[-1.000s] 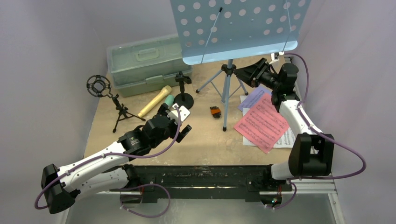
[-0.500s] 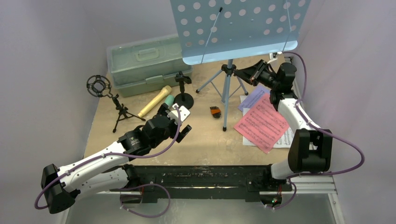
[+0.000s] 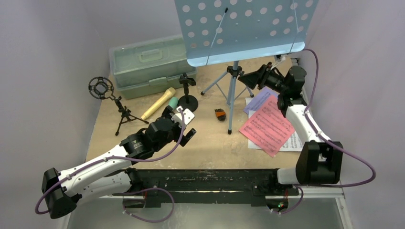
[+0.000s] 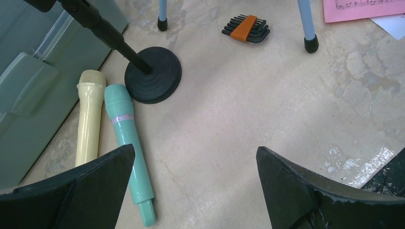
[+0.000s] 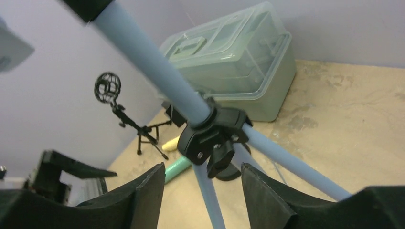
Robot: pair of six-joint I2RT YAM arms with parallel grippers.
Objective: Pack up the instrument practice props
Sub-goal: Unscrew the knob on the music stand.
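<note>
Light-blue music rack [image 3: 243,28] dotted with round holes, black joints on its legs. Pale green translucent case [image 3: 143,64]. Tan microphone [image 4: 90,119], teal microphone [image 4: 128,143] with a pink band. Black round-base holder [image 4: 153,78], black ring-top tripod [image 3: 102,88]. Red music sheet [image 3: 268,125] lined with dark notation, purple sheet [image 3: 260,99], white sheet [image 3: 290,142]. Mottled beige worktop [image 3: 210,143]. Black hex keys [image 4: 261,34], orange clip [image 4: 243,27].

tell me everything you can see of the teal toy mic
The teal microphone looks like smooth plastic: a rounded head, a thin pink band below it, a handle ending in a narrower stub. It lies flat on the table, head toward the round base of the black mic holder, near or just touching it. The tan microphone lies close alongside. The open left gripper hovers above without touching it.
</note>
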